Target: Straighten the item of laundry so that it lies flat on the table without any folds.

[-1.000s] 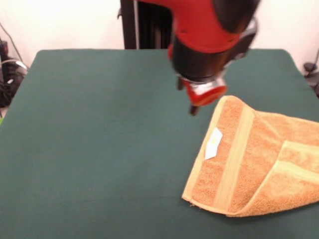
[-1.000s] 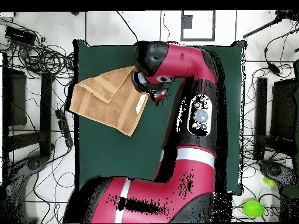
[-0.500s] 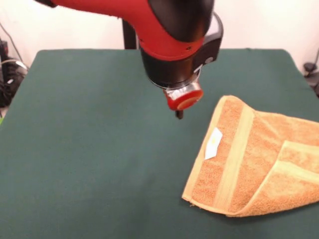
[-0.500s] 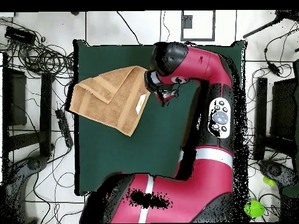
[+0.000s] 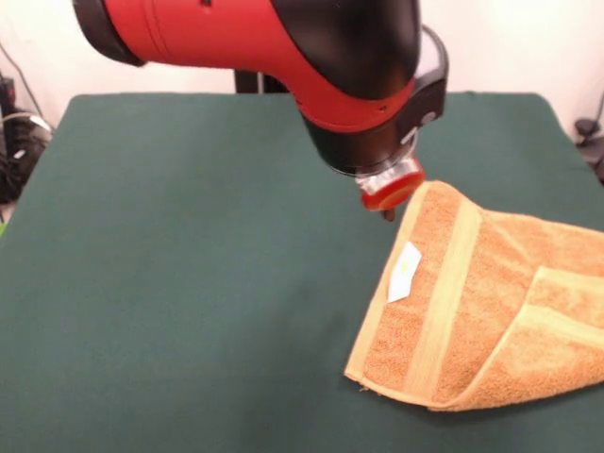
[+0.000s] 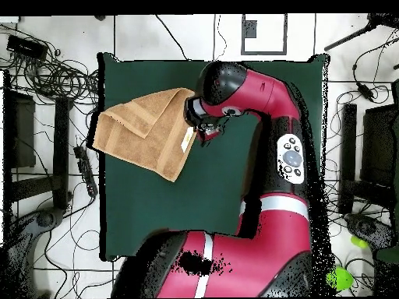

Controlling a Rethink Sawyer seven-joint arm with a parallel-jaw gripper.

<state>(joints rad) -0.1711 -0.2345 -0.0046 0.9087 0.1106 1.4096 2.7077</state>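
Note:
The tan-orange towel [image 5: 472, 302] lies on the green table [image 5: 189, 236] at the right, with its white tag [image 5: 404, 271] facing up. Its near right corner is folded over onto itself [image 5: 557, 326], and the towel runs past the picture's right edge. In the overhead view the towel [image 6: 144, 132] hangs over the table's [image 6: 156, 210] left edge. My gripper [image 5: 387, 213] hangs just above the towel's far left corner, below the arm's red ring. It also shows in the overhead view [image 6: 204, 132], beside the towel's tagged edge. It is open.
My arm [image 6: 265, 156] spans the right half of the table in the overhead view. Cables [image 6: 54, 74] and dark stands [image 6: 23, 132] lie on the floor around the table. The pedestal [image 5: 253, 80] stands at the table's far side.
The gripper has swung right in the front view, from over bare cloth back to the towel's far left corner. The towel has not moved.

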